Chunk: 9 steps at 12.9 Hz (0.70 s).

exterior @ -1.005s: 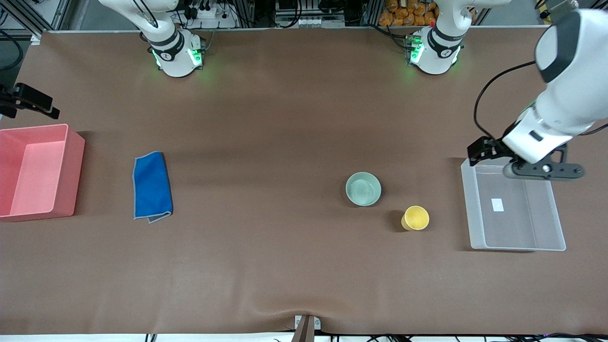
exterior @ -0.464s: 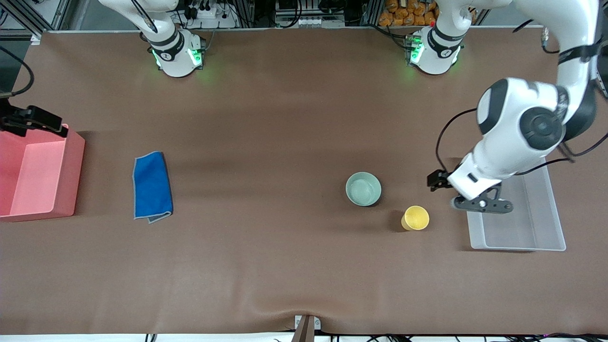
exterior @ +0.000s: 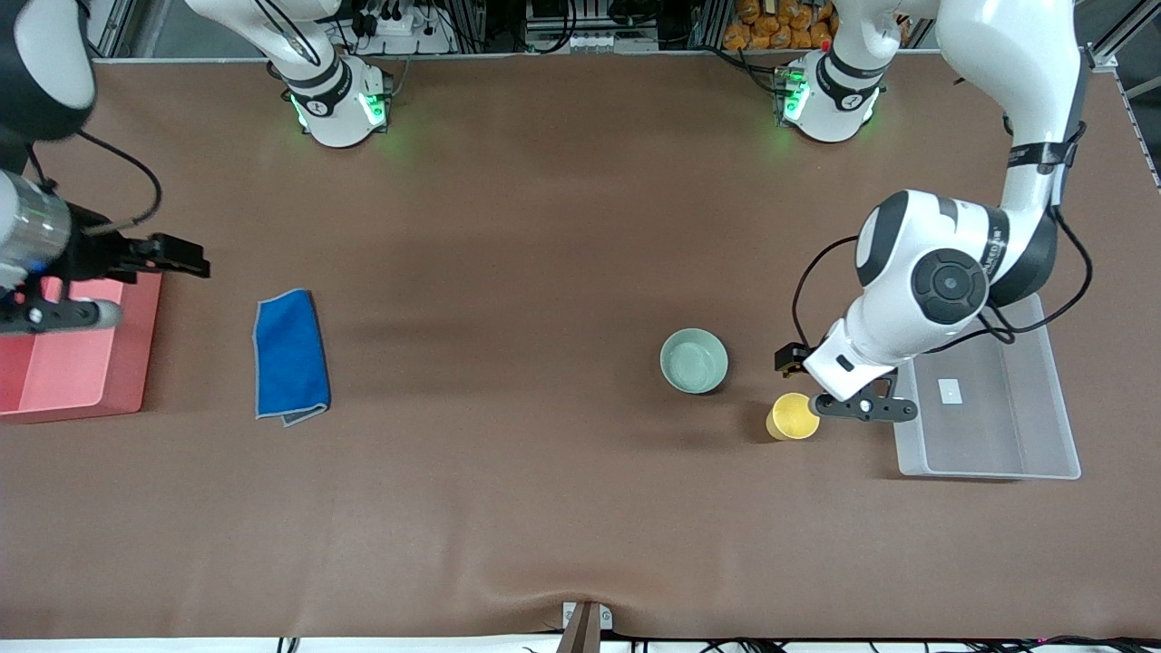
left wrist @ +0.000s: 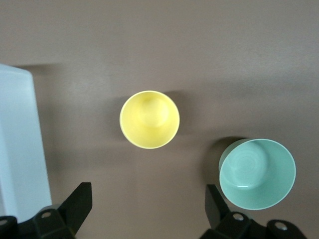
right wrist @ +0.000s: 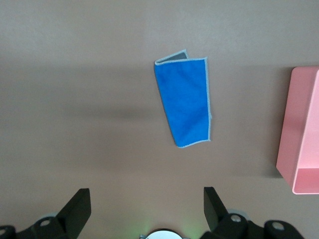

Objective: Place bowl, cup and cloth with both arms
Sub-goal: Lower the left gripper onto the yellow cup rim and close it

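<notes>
The yellow cup is seen upright on the counter, just beside the mint bowl. The left pincer, spread open, has been moved from the clear bin to above the cup.

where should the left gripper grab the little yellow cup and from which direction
Probably by the rim, coming straight down from above. The small round yellow cup stands upright with its mouth open upward and has no handle, so one finger could go inside and one outside the wall. The pale mint-green glossy bowl and clear plastic bin stand apart from it. The open left gripper is close by.
</notes>
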### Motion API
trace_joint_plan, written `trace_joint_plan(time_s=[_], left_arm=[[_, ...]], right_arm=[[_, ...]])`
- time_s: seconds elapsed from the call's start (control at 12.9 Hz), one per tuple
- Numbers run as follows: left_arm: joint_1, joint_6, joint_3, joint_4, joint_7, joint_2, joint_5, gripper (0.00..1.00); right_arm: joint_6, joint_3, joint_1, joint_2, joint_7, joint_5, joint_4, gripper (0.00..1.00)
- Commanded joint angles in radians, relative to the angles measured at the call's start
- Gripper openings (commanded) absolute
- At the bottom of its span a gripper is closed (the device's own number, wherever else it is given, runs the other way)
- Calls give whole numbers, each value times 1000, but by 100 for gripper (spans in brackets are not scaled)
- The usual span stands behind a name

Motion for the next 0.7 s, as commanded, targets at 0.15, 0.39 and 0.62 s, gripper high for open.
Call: trace_joint_plan(time_s=[0.15,0.39,0.62], left_arm=[[-19,141,5,-69,-42,35,19,100],[-5,193,6,-63,-41,68,42,100],[39,241,12,-55,-42,101,86,100]], right_arm=[[-125,-9,-9,30,-9,-26,7,100],[-150,-10,-12,92,-11,-103,-7,100],[-142,-9,-7,136,0,-96,7,100]])
